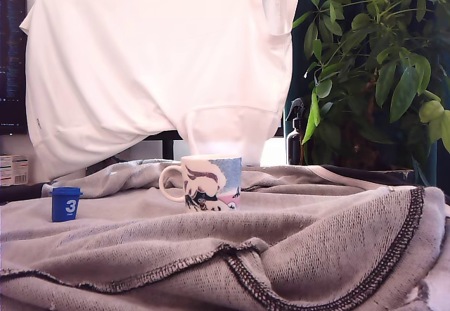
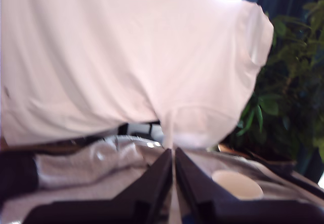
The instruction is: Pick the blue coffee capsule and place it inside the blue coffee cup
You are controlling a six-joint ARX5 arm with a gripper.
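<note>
The gripper (image 2: 173, 165) is pinched nearly closed w/ nothing in it. The blue pod (image 1: 65, 204) stands upright on the gray cloth (image 1: 295, 248), well apart from the mug (image 1: 204, 183), on the exterior view's left. Wrist view shows the mug and a bit of the pod at the bottom edge.

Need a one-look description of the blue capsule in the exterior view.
Start at the grey blanket covering the foreground, then find the cream picture mug near its middle. Look toward the exterior view's left, apart from the mug: the blue coffee capsule stands upright there, much smaller, solid royal blue, with a white "3".
</note>
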